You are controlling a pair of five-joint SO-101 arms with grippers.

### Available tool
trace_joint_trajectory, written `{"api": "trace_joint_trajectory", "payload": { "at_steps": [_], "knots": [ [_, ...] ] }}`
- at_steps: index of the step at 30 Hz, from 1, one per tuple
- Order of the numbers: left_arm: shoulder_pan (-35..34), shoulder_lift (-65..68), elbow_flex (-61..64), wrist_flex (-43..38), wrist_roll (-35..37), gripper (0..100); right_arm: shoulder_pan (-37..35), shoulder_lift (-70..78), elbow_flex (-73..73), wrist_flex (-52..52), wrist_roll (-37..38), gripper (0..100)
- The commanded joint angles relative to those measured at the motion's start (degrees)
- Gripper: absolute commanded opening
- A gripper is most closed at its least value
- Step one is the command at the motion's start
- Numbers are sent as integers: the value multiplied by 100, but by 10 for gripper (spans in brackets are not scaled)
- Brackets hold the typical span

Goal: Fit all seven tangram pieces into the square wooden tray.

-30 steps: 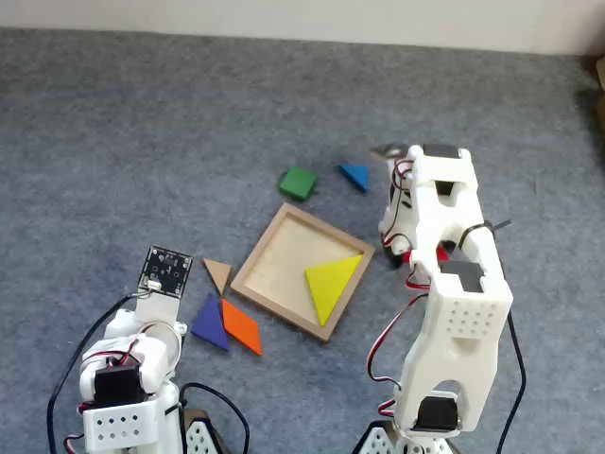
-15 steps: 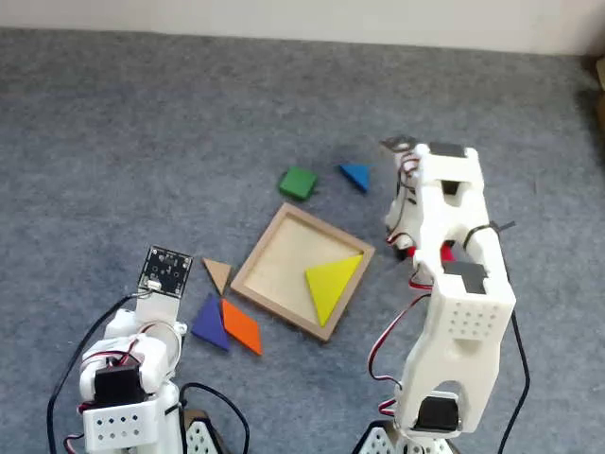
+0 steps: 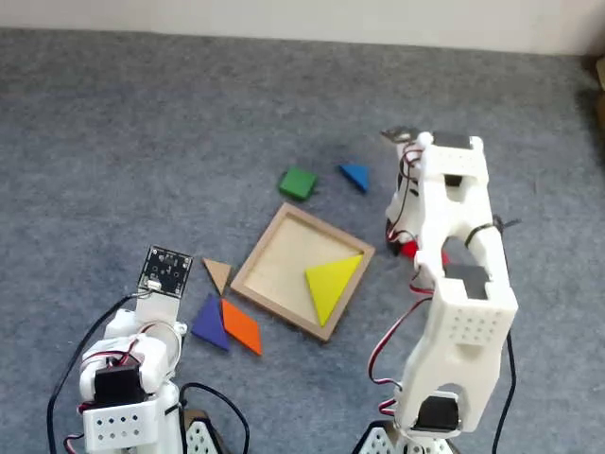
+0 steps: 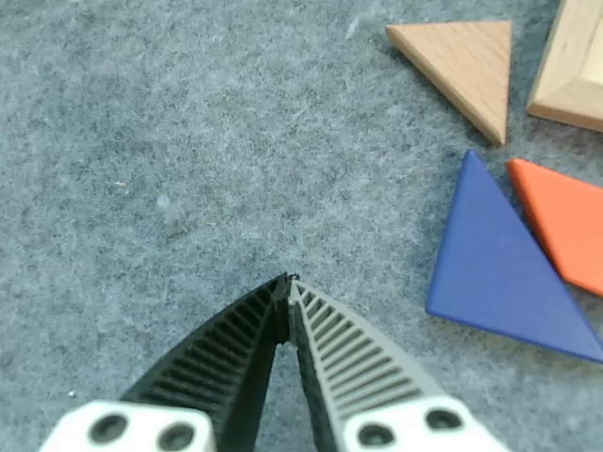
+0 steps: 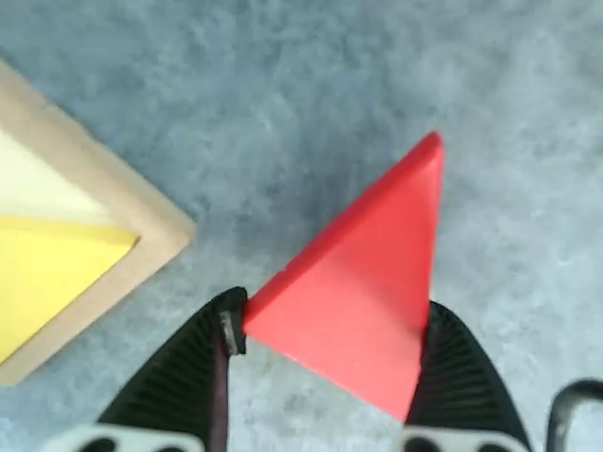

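The square wooden tray point(image 3: 257, 244) lies mid-table with a yellow triangle point(image 3: 329, 281) inside. My right gripper point(image 5: 332, 315) is shut on a red triangle point(image 5: 363, 282) just off the tray's right corner point(image 5: 104, 202); the red piece point(image 3: 409, 250) peeks out under that arm. My left gripper point(image 4: 287, 282) is shut on nothing, over bare carpet. Near it lie a wooden triangle point(image 4: 464, 66), a blue triangle point(image 4: 499, 273) and an orange piece point(image 4: 565, 226). Beyond the tray sit a green square point(image 3: 298, 182) and a small blue triangle point(image 3: 355, 175).
Grey carpet covers the whole table. The wooden triangle point(image 3: 218, 274), blue triangle point(image 3: 210, 322) and orange piece point(image 3: 242, 326) cluster at the tray's left corner. The left arm point(image 3: 132, 359) stands at the near left edge. Open carpet stretches across the far side.
The right arm has shifted slightly, and its gripper has closed on the red triangle. The left arm and loose pieces have not moved.
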Motion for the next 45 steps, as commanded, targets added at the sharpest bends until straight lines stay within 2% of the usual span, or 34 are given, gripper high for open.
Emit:
{"api": "trace_joint_trajectory", "payload": {
  "at_steps": [1,12,22,27,37,43,45],
  "knots": [
    [-92,-171,119,53,-53,5,-207,-787,-330,277,0,111],
    [-92,-171,119,53,-53,5,-2167,-1402,-321,338,-44,111],
    [-92,-171,119,53,-53,5,-3196,-1393,708,-1341,123,111],
    [-92,-171,119,53,-53,5,-3266,-1393,1174,-1763,914,111],
    [-92,-171,119,53,-53,5,-3187,-1393,1305,-1727,1169,115],
    [-92,-171,119,53,-53,5,-3020,-1393,1314,-1710,1169,236],
    [-92,-171,119,53,-53,5,-2949,-1393,1314,-1710,1169,249]
  ]
}}
